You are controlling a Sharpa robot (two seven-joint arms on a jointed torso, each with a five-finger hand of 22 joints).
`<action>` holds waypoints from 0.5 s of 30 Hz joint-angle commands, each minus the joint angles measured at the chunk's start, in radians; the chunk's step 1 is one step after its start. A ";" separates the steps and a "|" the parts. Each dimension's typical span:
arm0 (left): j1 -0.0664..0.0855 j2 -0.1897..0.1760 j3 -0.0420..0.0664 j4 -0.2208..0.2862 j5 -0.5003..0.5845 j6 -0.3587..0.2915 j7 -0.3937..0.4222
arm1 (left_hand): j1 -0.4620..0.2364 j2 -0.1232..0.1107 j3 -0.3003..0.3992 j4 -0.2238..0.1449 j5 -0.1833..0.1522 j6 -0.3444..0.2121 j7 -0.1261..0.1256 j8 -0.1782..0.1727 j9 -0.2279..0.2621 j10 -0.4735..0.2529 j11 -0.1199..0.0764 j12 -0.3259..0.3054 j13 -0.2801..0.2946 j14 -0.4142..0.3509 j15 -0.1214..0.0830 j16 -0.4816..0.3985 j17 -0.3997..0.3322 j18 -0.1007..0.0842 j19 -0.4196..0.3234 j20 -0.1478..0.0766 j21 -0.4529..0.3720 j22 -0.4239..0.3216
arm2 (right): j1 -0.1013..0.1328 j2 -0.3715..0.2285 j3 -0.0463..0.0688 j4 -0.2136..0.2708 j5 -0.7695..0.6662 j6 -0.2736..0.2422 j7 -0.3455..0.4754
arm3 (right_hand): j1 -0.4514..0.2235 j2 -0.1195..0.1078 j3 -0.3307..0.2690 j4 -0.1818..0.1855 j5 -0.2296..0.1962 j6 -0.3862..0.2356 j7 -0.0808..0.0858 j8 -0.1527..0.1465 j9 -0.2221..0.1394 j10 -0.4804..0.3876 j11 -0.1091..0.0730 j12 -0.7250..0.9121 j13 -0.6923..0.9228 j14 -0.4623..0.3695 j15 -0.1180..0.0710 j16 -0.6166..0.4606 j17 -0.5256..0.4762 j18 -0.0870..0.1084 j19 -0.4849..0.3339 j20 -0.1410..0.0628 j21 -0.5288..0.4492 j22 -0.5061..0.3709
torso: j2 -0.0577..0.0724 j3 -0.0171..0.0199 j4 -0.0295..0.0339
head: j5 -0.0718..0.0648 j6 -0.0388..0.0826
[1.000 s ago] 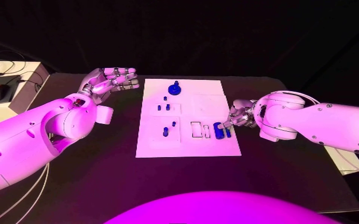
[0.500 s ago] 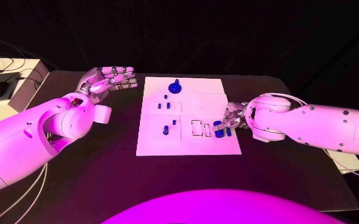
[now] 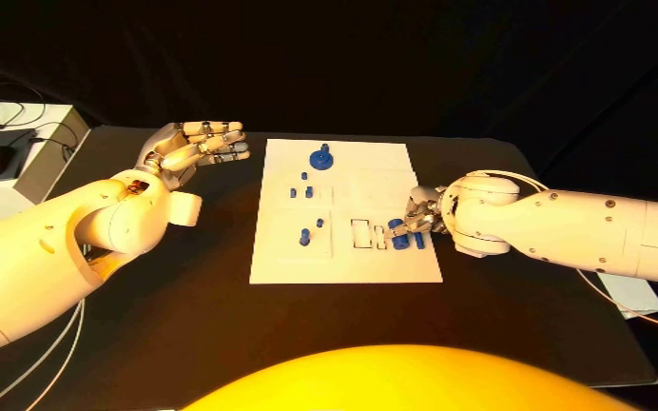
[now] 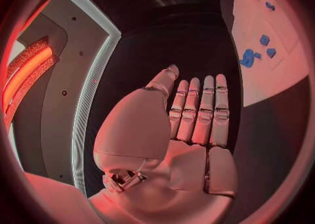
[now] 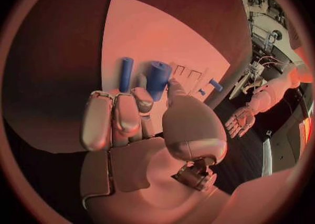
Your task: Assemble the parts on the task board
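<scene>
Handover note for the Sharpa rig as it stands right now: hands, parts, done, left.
Left hand: open, fingers straight, raised off the table left of the white task board, holding nothing.
Right hand: at the board's right edge, fingertips on a thick blue cylinder part; a thinner blue cylinder lies beside it. Whether the grip has closed I cannot tell.
Other small blue parts sit mid-board; a round blue piece sits at the far end.
Done: unclear.
Left: seat both cylinders.
</scene>
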State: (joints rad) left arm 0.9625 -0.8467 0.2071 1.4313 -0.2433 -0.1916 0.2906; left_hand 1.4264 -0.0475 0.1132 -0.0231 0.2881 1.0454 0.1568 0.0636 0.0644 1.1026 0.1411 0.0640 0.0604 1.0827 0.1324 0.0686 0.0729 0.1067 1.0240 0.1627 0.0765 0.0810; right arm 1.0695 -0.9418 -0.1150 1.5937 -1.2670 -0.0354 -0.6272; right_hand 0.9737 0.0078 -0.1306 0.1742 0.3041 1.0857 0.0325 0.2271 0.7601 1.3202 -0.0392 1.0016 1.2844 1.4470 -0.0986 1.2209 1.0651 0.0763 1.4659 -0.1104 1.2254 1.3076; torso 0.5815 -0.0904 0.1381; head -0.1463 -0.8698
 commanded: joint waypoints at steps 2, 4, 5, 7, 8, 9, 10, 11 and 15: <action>-0.001 0.000 0.001 0.002 0.008 0.019 0.007 | 0.000 -0.003 -0.003 0.010 0.002 -0.004 0.004 0.000 -0.001 0.001 0.000 -0.002 -0.001 0.001 0.000 0.001 0.000 -0.012 0.007 -0.001 0.003 -0.001 | -0.008 0.012 -0.001 -0.015 -0.026 0.009 -0.006 | 0.000 -0.002 -0.001 0.002 0.000 0.000 0.003 -0.006 0.002 -0.003 0.002 -0.007 -0.002 0.004 0.003 -0.003 -0.002 -0.011 0.080 0.002 -0.008 0.172 | 0.000 -0.0027 0.0045 | -0.003 -0.001; -0.001 0.000 0.001 0.002 0.008 0.019 0.006 | 0.000 -0.004 -0.005 0.011 0.003 -0.005 0.005 -0.001 -0.001 0.000 0.001 -0.002 -0.001 0.000 0.001 0.001 0.000 -0.012 0.007 -0.001 0.003 -0.001 | -0.011 0.017 -0.001 -0.019 -0.028 0.011 -0.006 | 0.002 -0.002 -0.001 0.000 0.002 -0.001 0.003 -0.006 0.002 -0.003 0.002 -0.007 -0.003 0.004 0.003 -0.004 -0.002 -0.011 0.080 0.002 -0.009 0.172 | 0.000 -0.0031 0.0054 | -0.004 -0.002; -0.001 0.000 0.001 0.003 0.009 0.019 0.006 | 0.000 -0.004 -0.005 0.011 0.003 -0.005 0.005 -0.001 -0.001 0.000 0.001 -0.002 -0.001 0.000 0.001 0.001 0.000 -0.012 0.007 -0.001 0.003 -0.001 | -0.013 0.019 -0.001 -0.021 -0.028 0.012 -0.006 | 0.002 -0.002 -0.001 0.000 0.002 -0.001 0.003 -0.006 0.002 -0.003 0.002 -0.007 -0.003 0.004 0.003 -0.004 -0.002 -0.011 0.080 0.002 -0.009 0.172 | 0.000 -0.0033 0.0063 | -0.005 -0.002; -0.001 0.000 0.001 0.003 0.009 0.020 0.005 | 0.000 -0.004 -0.005 0.011 0.003 -0.005 0.005 -0.001 -0.001 0.000 0.001 -0.002 -0.001 0.000 0.001 0.001 0.000 -0.012 0.007 -0.001 0.003 -0.001 | -0.015 0.021 -0.001 -0.022 -0.029 0.013 -0.005 | 0.004 0.000 -0.002 -0.002 0.002 -0.001 0.003 -0.006 0.003 -0.004 0.002 -0.007 -0.003 0.004 0.003 -0.004 -0.002 -0.011 0.080 0.002 -0.009 0.172 | 0.000 -0.0039 0.0072 | -0.005 -0.002; -0.001 0.000 0.001 0.003 0.009 0.020 0.005 | 0.000 -0.004 -0.005 0.011 0.003 -0.005 0.005 -0.001 -0.001 0.000 0.001 -0.002 -0.001 0.000 0.001 0.001 0.000 -0.012 0.007 -0.001 0.003 -0.001 | -0.016 0.022 -0.001 -0.023 -0.028 0.013 -0.005 | 0.007 0.001 -0.002 -0.005 0.004 -0.002 0.003 -0.006 0.003 -0.005 0.002 -0.008 -0.004 0.004 0.004 -0.004 -0.002 -0.011 0.080 0.002 -0.009 0.172 | 0.000 -0.0043 0.0077 | -0.006 -0.003; -0.001 0.000 0.001 0.003 0.009 0.019 0.004 | 0.000 -0.004 -0.006 0.011 0.002 -0.007 0.006 -0.001 -0.001 -0.001 0.001 -0.002 -0.001 0.000 0.001 0.001 0.000 -0.012 0.007 -0.001 0.003 -0.001 | -0.016 0.023 -0.001 -0.023 -0.025 0.013 -0.004 | 0.008 0.003 -0.002 -0.006 0.006 -0.002 0.003 -0.006 0.004 -0.005 0.002 -0.008 -0.004 0.004 0.004 -0.004 -0.002 -0.011 0.080 0.002 -0.009 0.172 | 0.000 -0.0046 0.0076 | -0.007 -0.003; -0.001 0.000 0.001 0.003 0.009 0.019 0.003 | 0.001 -0.004 -0.006 0.012 0.002 -0.008 0.007 -0.001 -0.001 -0.001 0.001 -0.002 -0.001 0.000 0.000 0.002 0.000 -0.012 0.007 0.000 0.003 -0.002 | -0.017 0.023 -0.001 -0.024 -0.022 0.013 -0.003 | 0.008 0.008 -0.006 -0.016 0.014 -0.003 0.004 -0.006 0.005 -0.007 0.003 -0.008 -0.005 0.004 0.004 -0.005 -0.001 -0.011 0.080 0.002 -0.011 0.172 | 0.000 -0.0048 0.0076 | -0.007 -0.003; -0.001 -0.001 0.001 0.003 0.009 0.019 0.003 | 0.002 -0.004 -0.007 0.012 0.003 -0.009 0.008 -0.001 -0.001 -0.002 0.001 -0.002 -0.001 0.000 0.001 0.002 0.000 -0.012 0.007 -0.001 0.003 -0.002 | -0.017 0.024 -0.001 -0.025 -0.020 0.014 -0.003 | 0.010 0.008 -0.006 -0.018 0.019 -0.004 0.004 -0.007 0.005 -0.007 0.003 -0.008 -0.005 0.004 0.004 -0.005 -0.001 -0.011 0.080 0.002 -0.011 0.172 | 0.000 -0.0051 0.0081 | -0.008 -0.002; -0.001 0.000 0.001 0.004 0.009 0.020 0.002 | 0.002 -0.004 -0.007 0.012 0.003 -0.009 0.008 -0.001 -0.001 -0.002 0.002 -0.002 -0.001 0.000 0.001 0.001 0.000 -0.011 0.007 -0.001 0.003 -0.002 | -0.018 0.026 -0.001 -0.028 -0.009 0.014 -0.001 | 0.018 0.014 -0.007 -0.034 0.067 -0.006 0.005 -0.008 0.005 -0.011 0.003 -0.014 -0.009 0.004 0.005 -0.006 0.000 -0.011 0.079 0.003 -0.012 0.172 | 0.000 -0.0065 0.0105 | -0.010 -0.001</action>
State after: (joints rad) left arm 0.9624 -0.8480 0.2071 1.4320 -0.2413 -0.1897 0.2883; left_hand 1.4264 -0.0475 0.1078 -0.0177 0.2881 1.0419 0.1604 0.0636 0.0644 1.1026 0.1411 0.0640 0.0604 1.0827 0.1324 0.0686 0.0729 0.1067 1.0240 0.1627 0.0765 0.0810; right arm 1.0572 -0.9185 -0.1127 1.5686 -1.2788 -0.0348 -0.6274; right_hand 0.9794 0.0136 -0.1365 0.1455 0.3634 1.0846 0.0375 0.2251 0.7676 1.3165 -0.0353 0.9910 1.2767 1.4469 -0.0985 1.2208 1.0635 0.0764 1.4659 -0.1104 1.2177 1.3074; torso 0.5815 -0.0954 0.1463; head -0.1554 -0.8724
